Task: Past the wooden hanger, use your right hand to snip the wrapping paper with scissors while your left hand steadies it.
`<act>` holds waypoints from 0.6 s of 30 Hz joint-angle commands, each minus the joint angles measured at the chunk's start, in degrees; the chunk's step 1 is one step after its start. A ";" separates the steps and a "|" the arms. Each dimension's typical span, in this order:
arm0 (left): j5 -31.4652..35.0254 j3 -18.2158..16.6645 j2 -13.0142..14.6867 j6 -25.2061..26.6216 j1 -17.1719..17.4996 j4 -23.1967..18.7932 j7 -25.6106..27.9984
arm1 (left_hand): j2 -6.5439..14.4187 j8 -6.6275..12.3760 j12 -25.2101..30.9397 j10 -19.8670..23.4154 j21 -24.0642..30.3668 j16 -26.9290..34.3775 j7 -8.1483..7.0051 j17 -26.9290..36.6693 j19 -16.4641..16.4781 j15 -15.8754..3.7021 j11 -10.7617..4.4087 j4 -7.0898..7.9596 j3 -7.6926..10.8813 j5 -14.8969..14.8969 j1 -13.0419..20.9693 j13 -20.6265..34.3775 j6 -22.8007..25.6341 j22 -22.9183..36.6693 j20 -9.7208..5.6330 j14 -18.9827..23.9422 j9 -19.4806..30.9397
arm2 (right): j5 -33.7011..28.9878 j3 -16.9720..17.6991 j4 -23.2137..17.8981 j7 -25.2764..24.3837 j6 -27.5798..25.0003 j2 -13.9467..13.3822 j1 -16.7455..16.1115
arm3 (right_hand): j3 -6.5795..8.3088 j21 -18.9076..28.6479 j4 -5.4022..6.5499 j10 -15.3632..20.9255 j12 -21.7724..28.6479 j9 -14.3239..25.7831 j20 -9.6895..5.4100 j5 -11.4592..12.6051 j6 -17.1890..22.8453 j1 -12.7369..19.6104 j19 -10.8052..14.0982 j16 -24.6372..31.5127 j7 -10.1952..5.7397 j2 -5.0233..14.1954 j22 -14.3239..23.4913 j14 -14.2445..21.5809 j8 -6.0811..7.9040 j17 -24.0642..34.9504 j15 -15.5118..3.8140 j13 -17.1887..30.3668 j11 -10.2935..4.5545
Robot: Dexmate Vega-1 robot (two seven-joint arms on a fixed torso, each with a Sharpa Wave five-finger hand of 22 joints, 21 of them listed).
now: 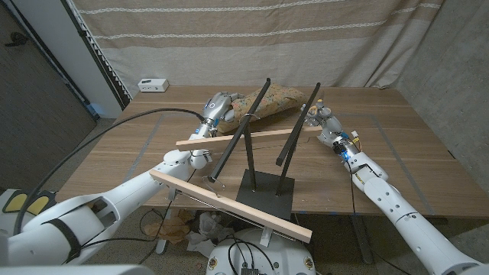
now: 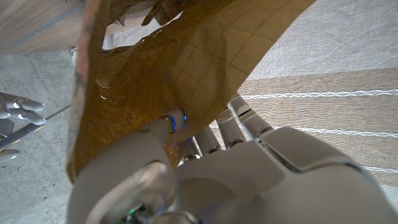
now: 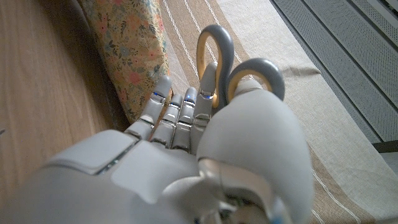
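Beige curtain [image 1: 252, 30] hangs behind the wooden table [image 1: 397, 145]. Beyond the wooden hanger [image 1: 248, 137], the left hand [image 1: 218, 107] grips the floral wrapping paper [image 1: 275, 101], held up off the table. Just beside the paper's other end, the right hand [image 1: 319, 116] clasps grey-handled scissors [image 3: 217, 56].

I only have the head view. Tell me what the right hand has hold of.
Observer: In the right wrist view the right hand grips scissors by their grey loop handles.
Operator: Report the left hand's hold on the paper.
Observer: The left wrist view shows the left hand pinching the wrapping paper, thumb on its plain brown gridded side.
Operator: Give me the paper's edge condition.
Observer: The edge near the left hand's grip looks smooth, with no tears.
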 commanded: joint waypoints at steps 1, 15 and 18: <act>-0.56 -0.19 -0.10 0.37 0.21 -0.08 -0.09 | -0.06 0.63 -0.05 0.31 0.42 -0.23 -0.08 0.26 -0.36 -9.60 0.11 -0.24 0.17 0.26 0.77 0.18 0.65 0.03 -3.29 0.81 0.19 | -1.25 -0.42 0.68 0.46 0.38 -0.26 0.78 | 29.41 0.76 -14.05 5.01 -0.08 1.07 0.20 2.05 5.53 4.85 -0.43 -0.03 -6.61 4.77 0.30 -0.10 0.39 0.35 -0.02 0.17 -5.21; -0.44 -0.23 0.66 0.93 0.67 -0.98 -1.35 | -2.65 -3.88 -2.66 -0.51 0.54 -0.32 -0.27 -0.14 -0.18 -9.35 0.33 -4.13 0.45 -0.94 2.08 -2.47 -4.71 -0.51 -2.20 -0.41 -3.08 | -1.11 -0.49 0.56 -0.04 0.34 0.05 0.64 | 29.35 1.91 -13.96 4.95 -0.23 1.79 0.03 1.30 5.39 5.09 -0.67 0.11 -6.92 4.70 0.48 -0.19 0.42 0.74 -0.12 0.28 -5.13; -0.44 -0.36 0.65 0.81 0.66 -0.92 -1.02 | -1.97 -3.89 -2.61 -0.14 0.32 -0.19 -0.18 -0.28 -0.42 -9.33 0.20 -5.13 0.86 -1.16 2.49 -2.43 -3.35 -0.62 -1.81 -0.19 -3.86 | -1.04 -0.40 0.52 -0.06 0.45 0.11 0.57 | 29.33 2.12 -13.92 4.98 -0.24 1.80 -0.13 1.17 5.38 5.11 -0.65 0.14 -6.93 4.71 0.50 -0.18 0.36 0.80 -0.11 0.30 -5.06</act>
